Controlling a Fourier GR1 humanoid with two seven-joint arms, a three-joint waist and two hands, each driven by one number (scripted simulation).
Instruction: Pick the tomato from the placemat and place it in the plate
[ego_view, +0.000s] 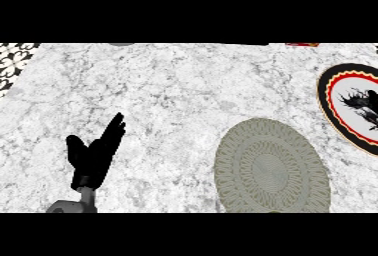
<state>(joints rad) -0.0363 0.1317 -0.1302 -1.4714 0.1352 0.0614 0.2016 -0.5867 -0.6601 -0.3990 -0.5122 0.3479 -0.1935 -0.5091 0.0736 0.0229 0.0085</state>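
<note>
- Left hand (94, 157) sat at about 8 o'clock, fingers straight and spread, pointing up, holding nothing
- marble counter (162, 90) filled the view
- round grey placemat (271, 170) lay at 5 o'clock
- black-and-red plate (325, 95) was at 3 o'clock, cut by the edge
- tomato: couldn't see it anywhere, can't tell where it was
</note>
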